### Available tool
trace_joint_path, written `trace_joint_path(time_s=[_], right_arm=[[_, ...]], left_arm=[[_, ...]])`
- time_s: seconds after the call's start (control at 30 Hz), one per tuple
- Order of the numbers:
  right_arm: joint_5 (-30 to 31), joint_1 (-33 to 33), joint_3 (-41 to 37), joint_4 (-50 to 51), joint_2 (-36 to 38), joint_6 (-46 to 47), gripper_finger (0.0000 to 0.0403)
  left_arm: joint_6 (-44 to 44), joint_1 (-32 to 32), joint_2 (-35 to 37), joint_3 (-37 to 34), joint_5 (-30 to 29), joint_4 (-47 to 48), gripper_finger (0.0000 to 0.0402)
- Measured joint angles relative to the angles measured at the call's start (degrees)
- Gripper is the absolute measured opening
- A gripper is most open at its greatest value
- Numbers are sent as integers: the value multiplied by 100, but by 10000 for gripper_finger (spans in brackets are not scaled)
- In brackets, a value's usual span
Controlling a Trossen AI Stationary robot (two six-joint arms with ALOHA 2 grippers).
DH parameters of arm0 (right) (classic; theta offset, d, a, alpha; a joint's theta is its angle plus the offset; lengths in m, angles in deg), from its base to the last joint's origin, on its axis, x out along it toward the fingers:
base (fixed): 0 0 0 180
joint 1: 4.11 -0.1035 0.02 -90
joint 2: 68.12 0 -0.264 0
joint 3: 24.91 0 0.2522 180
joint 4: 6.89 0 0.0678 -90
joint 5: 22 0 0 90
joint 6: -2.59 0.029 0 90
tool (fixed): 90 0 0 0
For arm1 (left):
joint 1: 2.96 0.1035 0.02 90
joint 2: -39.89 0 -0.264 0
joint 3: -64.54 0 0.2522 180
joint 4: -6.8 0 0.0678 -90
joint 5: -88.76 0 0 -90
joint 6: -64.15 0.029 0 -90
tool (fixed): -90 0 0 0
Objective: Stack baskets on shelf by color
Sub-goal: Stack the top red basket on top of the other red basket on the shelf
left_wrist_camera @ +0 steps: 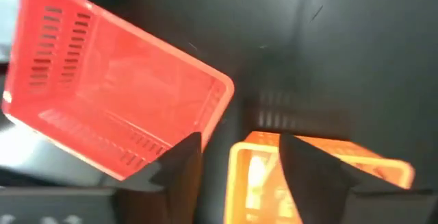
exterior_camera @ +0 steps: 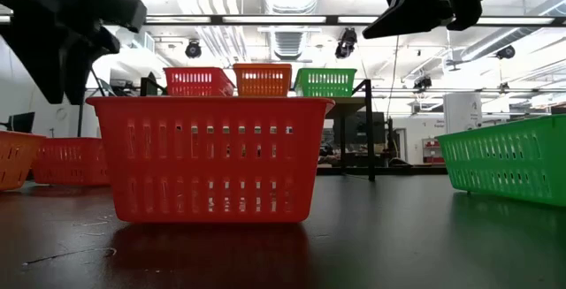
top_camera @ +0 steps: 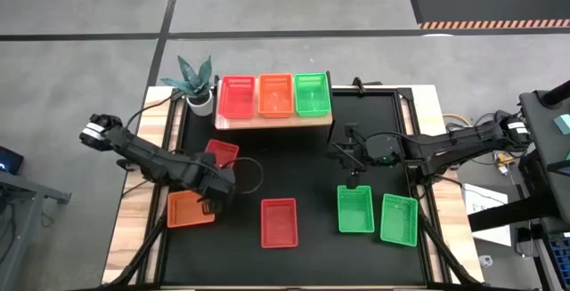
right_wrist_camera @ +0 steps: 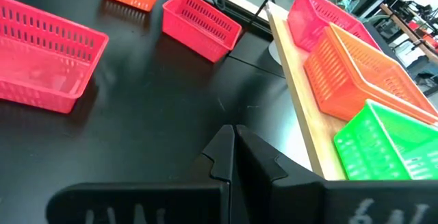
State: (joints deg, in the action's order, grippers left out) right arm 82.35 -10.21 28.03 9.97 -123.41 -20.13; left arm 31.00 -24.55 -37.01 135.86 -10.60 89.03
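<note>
On the wooden shelf (top_camera: 267, 122) at the table's far edge stand a red basket (top_camera: 237, 96), an orange basket (top_camera: 274, 94) and a green basket (top_camera: 312, 93), side by side. Loose on the black tabletop lie an orange basket (top_camera: 190, 209), two red baskets (top_camera: 220, 153) (top_camera: 278, 222) and two green baskets (top_camera: 355, 208) (top_camera: 399, 217). My left gripper (left_wrist_camera: 239, 162) is open, raised over the loose orange basket (left_wrist_camera: 274, 183), beside the nearby red basket (left_wrist_camera: 116, 107). My right gripper (right_wrist_camera: 233, 148) is shut and hangs in the air between the shelf (right_wrist_camera: 301, 114) and the green baskets.
A potted plant (top_camera: 196, 82) stands at the shelf's left end. Wooden table borders run along the left and right sides of the black top. Bare tabletop lies between the shelf and the middle red basket. Cables trail by the left arm.
</note>
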Motion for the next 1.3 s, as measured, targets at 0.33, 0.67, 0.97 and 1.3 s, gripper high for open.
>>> trace_joint_path(time_s=[0.33,0.67,0.97,1.3], right_arm=[[0,1,-50,4,0,0,9],[2,1,-50,2,0,-43,9],[7,1,-50,1,0,-44,9],[22,1,-50,2,0,-44,9]], left_arm=[[812,233,-85,-648,-79,-387,214],[970,516,-85,-1150,-184,-1303,177],[1014,625,-85,-1287,-197,-1456,125],[1250,625,-85,-1070,-267,-1836,6]])
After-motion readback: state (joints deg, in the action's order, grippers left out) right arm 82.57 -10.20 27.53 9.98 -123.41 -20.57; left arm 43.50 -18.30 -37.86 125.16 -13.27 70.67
